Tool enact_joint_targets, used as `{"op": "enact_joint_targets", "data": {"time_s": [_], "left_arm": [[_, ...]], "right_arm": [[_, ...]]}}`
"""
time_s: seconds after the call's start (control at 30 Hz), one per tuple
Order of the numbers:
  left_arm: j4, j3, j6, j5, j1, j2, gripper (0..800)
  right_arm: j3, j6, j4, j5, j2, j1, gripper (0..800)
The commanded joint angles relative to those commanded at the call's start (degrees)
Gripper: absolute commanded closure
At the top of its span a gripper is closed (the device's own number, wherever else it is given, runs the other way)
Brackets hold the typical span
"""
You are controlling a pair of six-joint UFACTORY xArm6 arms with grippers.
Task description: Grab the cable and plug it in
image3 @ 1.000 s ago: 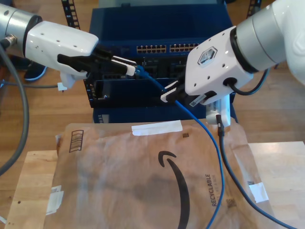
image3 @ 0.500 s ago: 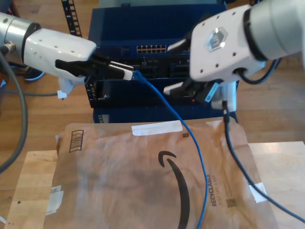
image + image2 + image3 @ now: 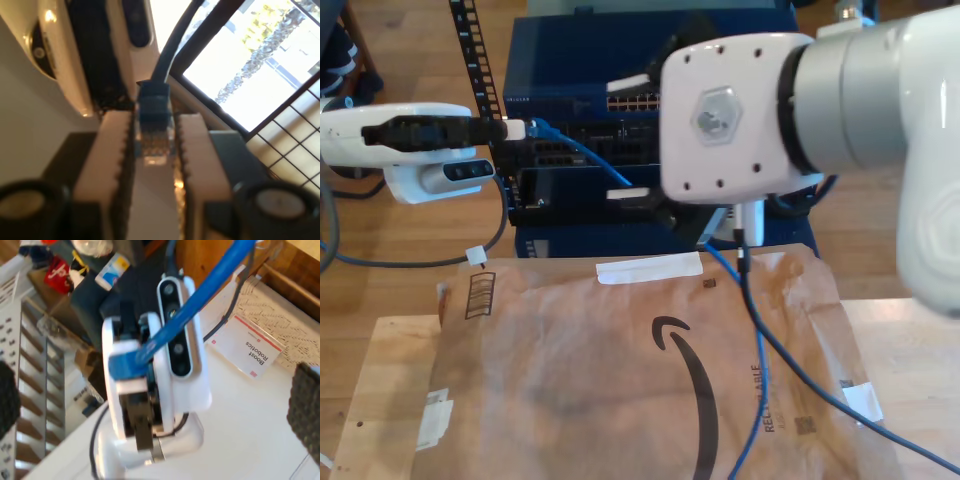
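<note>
The blue cable (image 3: 755,400) runs from the brown paper up to its plug (image 3: 538,127). My first gripper (image 3: 520,128), on the arm at the exterior view's left, is shut on that plug in front of the blue rack. The first wrist view shows the translucent plug (image 3: 154,135) pinched between the white fingers (image 3: 112,150) of my first gripper (image 3: 152,147). My second gripper (image 3: 625,140) stands open, the cable passing between its spread fingertips. The second wrist view looks at my first gripper (image 3: 132,375) and the cable (image 3: 210,280), with my second gripper's dark pads (image 3: 305,405) far apart.
A blue rack of network switches (image 3: 640,102) with rows of ports stands behind the table. A brown paper mailer (image 3: 620,380) covers the wooden table (image 3: 390,380). A dark cable (image 3: 790,370) hangs from the second arm across the mailer.
My first gripper has drawn the plug toward the exterior view's left. My second gripper has come off the cable and opened, and its arm has swung up and toward the exterior view's left.
</note>
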Motion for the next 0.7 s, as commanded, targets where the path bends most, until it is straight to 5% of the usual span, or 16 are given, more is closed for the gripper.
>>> {"op": "enact_joint_targets", "data": {"time_s": [0.7], "left_arm": [[-0.18,0.44,-0.88,6.33,-0.09,1.23,797]], "right_arm": [[1.93,0.00,-1.05,-9.67,2.81,6.77,146]]}}
